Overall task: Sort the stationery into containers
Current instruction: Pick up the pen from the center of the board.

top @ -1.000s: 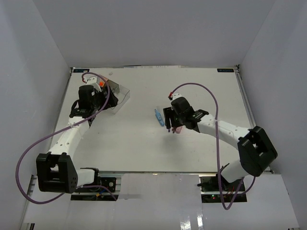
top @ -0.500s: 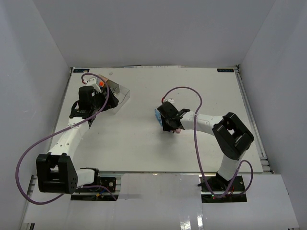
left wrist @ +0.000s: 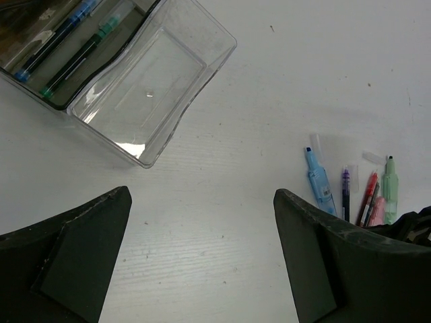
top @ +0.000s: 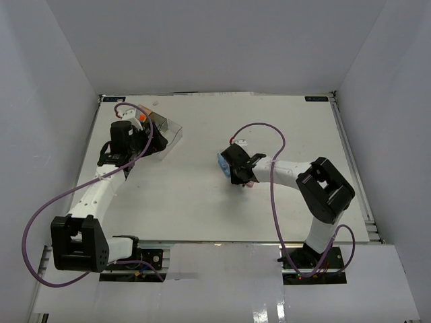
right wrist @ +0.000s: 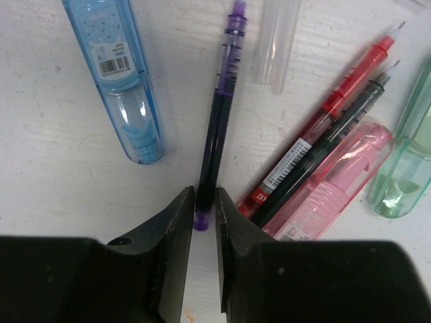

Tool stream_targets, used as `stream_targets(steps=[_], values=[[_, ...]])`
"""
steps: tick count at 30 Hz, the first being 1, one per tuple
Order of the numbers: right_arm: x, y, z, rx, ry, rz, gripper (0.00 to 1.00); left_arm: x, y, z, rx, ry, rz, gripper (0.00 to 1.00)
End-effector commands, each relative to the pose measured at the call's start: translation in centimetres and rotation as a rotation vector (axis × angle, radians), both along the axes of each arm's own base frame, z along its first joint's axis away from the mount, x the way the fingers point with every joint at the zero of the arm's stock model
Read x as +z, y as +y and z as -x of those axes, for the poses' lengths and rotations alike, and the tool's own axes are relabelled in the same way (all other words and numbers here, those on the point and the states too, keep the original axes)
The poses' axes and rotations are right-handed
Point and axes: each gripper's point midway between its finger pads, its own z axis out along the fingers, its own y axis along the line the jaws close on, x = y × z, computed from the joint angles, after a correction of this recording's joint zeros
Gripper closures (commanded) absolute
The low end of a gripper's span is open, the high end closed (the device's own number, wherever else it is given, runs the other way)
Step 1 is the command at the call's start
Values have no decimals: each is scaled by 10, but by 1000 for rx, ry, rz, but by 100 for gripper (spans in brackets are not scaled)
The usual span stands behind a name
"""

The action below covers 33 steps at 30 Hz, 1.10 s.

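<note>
Loose stationery lies mid-table: a pastel blue marker (right wrist: 121,81), a thin purple pen (right wrist: 219,128), a red pen (right wrist: 337,101), a black pen (right wrist: 330,145), a pink marker (right wrist: 337,185) and a mint marker (right wrist: 404,168). My right gripper (right wrist: 204,202) is down on the table, shut on the purple pen's near end, which still rests on the surface. The containers (left wrist: 222,50) stand at the back left; the smoky compartment holds a blue pen (left wrist: 57,33) and a green pen (left wrist: 77,57), the clear one holds nothing. My left gripper (left wrist: 202,195) hovers open beside them, gripping nothing.
A clear loose cap (right wrist: 279,40) lies just right of the purple pen's tip. White walls enclose the table (top: 202,202) at the back and sides. The right arm's purple cable (top: 273,134) loops over the table behind the pens.
The right gripper dropped onto the pile, and its jaws closed round the purple pen. The left arm stayed still and open.
</note>
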Motion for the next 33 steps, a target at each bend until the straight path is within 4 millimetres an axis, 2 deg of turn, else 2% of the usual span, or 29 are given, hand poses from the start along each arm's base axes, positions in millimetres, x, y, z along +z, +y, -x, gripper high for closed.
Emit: stream_targets(steps=[1, 4, 6, 9, 10, 12, 13, 15, 16, 18, 19, 20, 22, 26, 33], values=[[-10, -11, 16, -42, 30, 24, 76, 14, -6, -3, -26, -44, 36, 2], [-3, -13, 19, -47, 10, 13, 82, 18, -17, -3, -69, -54, 82, 2], [1, -13, 20, -46, -3, 5, 90, 21, -25, -1, -101, -63, 122, 2], [18, -9, 20, -25, -41, -22, 92, 31, -43, 9, -162, -72, 223, 2], [32, -5, 18, -19, -75, -55, 92, 38, -50, 14, -200, -81, 257, 2], [45, -2, 20, 9, -116, -84, 92, 45, -62, 21, -230, -76, 312, 2], [67, 6, 16, 20, -172, -152, 92, 49, -72, 26, -262, -83, 329, 2], [79, 13, 21, 69, -207, -216, 92, 62, -85, 35, -292, -106, 375, 2], [100, 17, 22, 88, -252, -279, 92, 67, -100, 43, -332, -111, 390, 2], [117, 31, 27, 153, -312, -380, 92, 78, -114, 49, -350, -148, 404, 2], [137, 36, 28, 172, -362, -440, 92, 84, -131, 57, -393, -169, 408, 2], [147, 43, 31, 198, -392, -492, 92, 86, -137, 58, -394, -182, 407, 2], [168, 46, 34, 226, -448, -552, 92, 94, -155, 66, -442, -210, 434, 2], [205, 56, 42, 286, -543, -694, 92, 103, -174, 76, -484, -265, 486, 3], [225, 55, 50, 323, -613, -781, 92, 99, -210, 82, -517, -259, 481, 4]])
